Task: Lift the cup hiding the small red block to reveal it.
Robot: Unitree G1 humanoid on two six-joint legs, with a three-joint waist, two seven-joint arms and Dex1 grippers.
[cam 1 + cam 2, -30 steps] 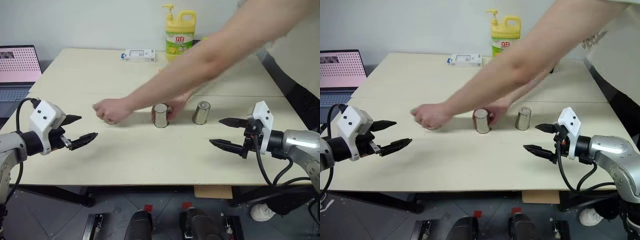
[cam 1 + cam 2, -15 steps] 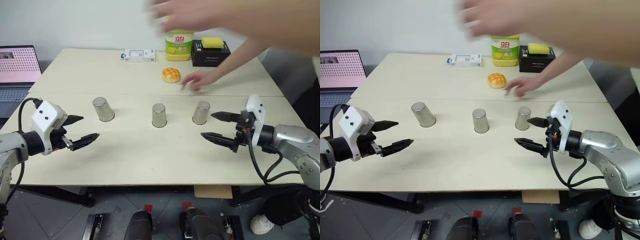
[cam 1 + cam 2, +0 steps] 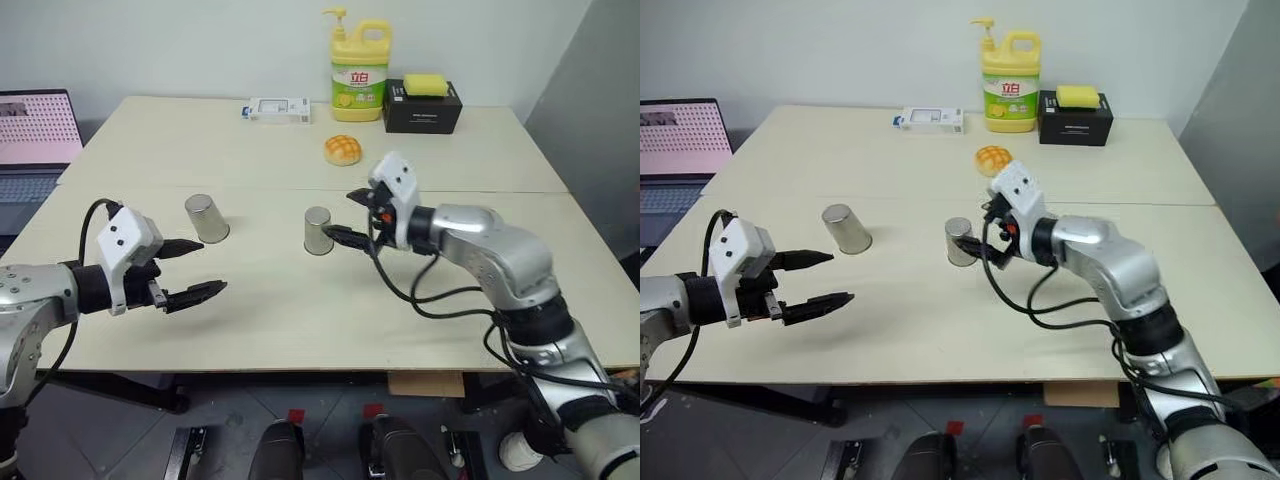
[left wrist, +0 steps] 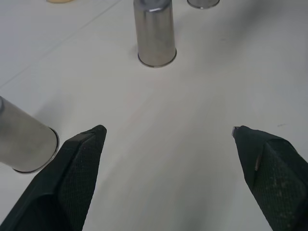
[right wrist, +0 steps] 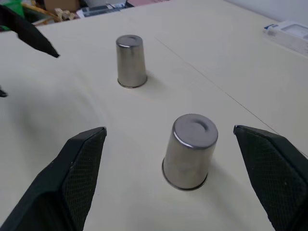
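Cups are standing upside down on the pale beige surface (image 3: 300,330): one (image 3: 207,218) is sitting left of centre, another (image 3: 318,231) is sitting at the centre of the head views. Which one is covering the small red block cannot be told.

At the far left edge, a laptop (image 3: 35,140) is showing a pink screen. The left tool (image 3: 188,270) is hovering at lower left, its two black fingers spread wide and gripping nothing, near the left cup but apart from it. In the left wrist view the fingers (image 4: 77,168) are framing bare surface.

At the far edge of the surface a small white box (image 3: 279,109) is lying flat, and right of it a yellow soap bottle (image 3: 360,68) is standing against the light grey wall (image 3: 150,45). A round orange-yellow bun (image 3: 342,150) is lying in front of the bottle. The right tool (image 3: 350,215) is reaching toward the centre cup, its fingers parted wide with the cup between them in the right wrist view, not touching it. A black box (image 3: 422,105) with a yellow sponge (image 3: 426,84) on top is sitting at upper right.
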